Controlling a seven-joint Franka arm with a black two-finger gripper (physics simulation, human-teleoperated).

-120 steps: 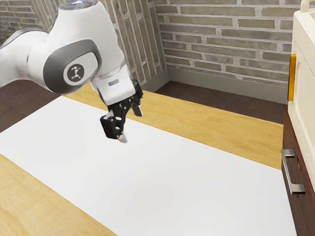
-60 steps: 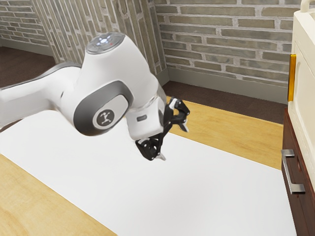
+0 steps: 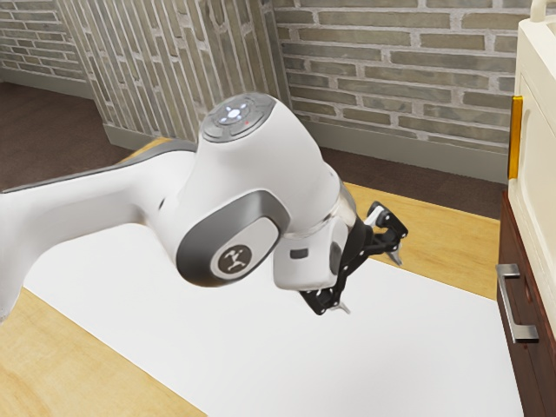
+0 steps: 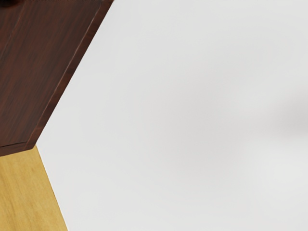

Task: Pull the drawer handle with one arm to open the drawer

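Note:
My black gripper (image 3: 372, 281) hangs over the white sheet in the exterior view, its two fingers spread well apart with nothing between them. The silver bar handle (image 3: 516, 304) is mounted on the dark brown drawer front (image 3: 532, 369) at the exterior view's right edge, and a wide gap separates it from my gripper. The drawer looks closed. In the wrist view the dark wood of the drawer unit (image 4: 43, 67) takes up one corner.
A cream cabinet part (image 3: 535, 78) with a yellow strip (image 3: 516, 137) stands above the drawer. The white sheet (image 3: 417, 356) lies on the wooden table (image 3: 443, 226). Behind are brick walls (image 3: 391, 69).
My arm has moved toward the exterior view's right and lower, bringing the gripper nearer the drawer unit. My hand has tilted and turned. The drawer and handle have not moved.

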